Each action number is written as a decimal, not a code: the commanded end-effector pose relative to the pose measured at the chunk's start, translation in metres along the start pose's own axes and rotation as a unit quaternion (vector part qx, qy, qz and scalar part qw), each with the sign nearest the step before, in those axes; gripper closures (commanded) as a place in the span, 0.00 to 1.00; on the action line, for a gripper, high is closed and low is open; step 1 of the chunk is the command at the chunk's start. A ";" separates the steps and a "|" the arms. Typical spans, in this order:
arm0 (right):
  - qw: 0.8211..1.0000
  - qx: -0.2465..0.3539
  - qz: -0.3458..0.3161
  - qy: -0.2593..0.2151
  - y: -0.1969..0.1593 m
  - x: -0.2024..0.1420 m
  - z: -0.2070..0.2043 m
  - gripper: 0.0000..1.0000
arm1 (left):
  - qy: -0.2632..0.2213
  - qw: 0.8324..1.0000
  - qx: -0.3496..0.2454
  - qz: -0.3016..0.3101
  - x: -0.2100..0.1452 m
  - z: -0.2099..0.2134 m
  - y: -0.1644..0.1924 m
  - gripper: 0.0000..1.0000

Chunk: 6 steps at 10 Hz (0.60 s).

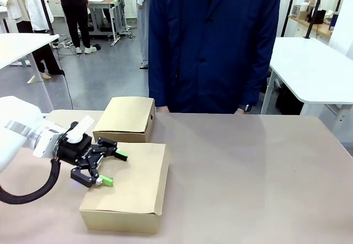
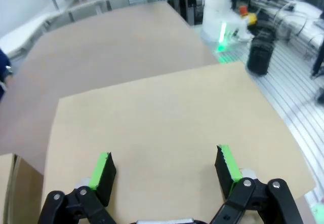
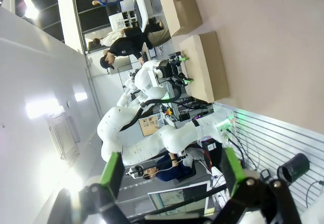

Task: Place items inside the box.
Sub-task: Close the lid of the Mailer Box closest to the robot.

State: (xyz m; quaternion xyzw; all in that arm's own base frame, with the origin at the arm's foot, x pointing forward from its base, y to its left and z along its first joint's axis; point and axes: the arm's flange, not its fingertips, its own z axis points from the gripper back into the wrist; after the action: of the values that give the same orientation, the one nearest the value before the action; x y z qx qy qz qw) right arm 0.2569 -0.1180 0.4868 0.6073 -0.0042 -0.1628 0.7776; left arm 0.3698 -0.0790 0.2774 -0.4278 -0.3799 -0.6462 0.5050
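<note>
The left gripper [image 1: 105, 168] hangs with jaws apart over the nearer closed cardboard box [image 1: 132, 200], probably light and stiff, best taken at its lid edge.

The two boxes [image 1: 128, 186] [image 1: 126, 118] look like dull brown cardboard. The table [image 1: 248, 172] is smooth and matt. The coat [image 1: 212, 40] is cloth.
</note>
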 end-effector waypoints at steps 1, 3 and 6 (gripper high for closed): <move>1.000 0.013 0.006 -0.001 0.003 0.000 -0.002 0.00 | -0.090 0.994 0.020 0.062 0.003 0.020 -0.164 0.00; 1.000 0.013 0.006 -0.001 0.003 0.000 -0.002 0.00 | -0.150 0.963 0.037 0.221 0.031 0.102 -0.161 0.00; 1.000 0.013 0.006 -0.001 0.003 0.000 -0.002 0.00 | -0.158 0.934 0.088 0.308 0.030 0.180 -0.167 0.00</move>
State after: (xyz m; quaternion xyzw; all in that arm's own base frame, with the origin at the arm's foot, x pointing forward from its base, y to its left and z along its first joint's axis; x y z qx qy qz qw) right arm 0.2570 -0.1179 0.4867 0.6072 -0.0038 -0.1628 0.7777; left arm 0.2707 0.1398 0.3447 -0.5879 -0.3660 -0.3692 0.6197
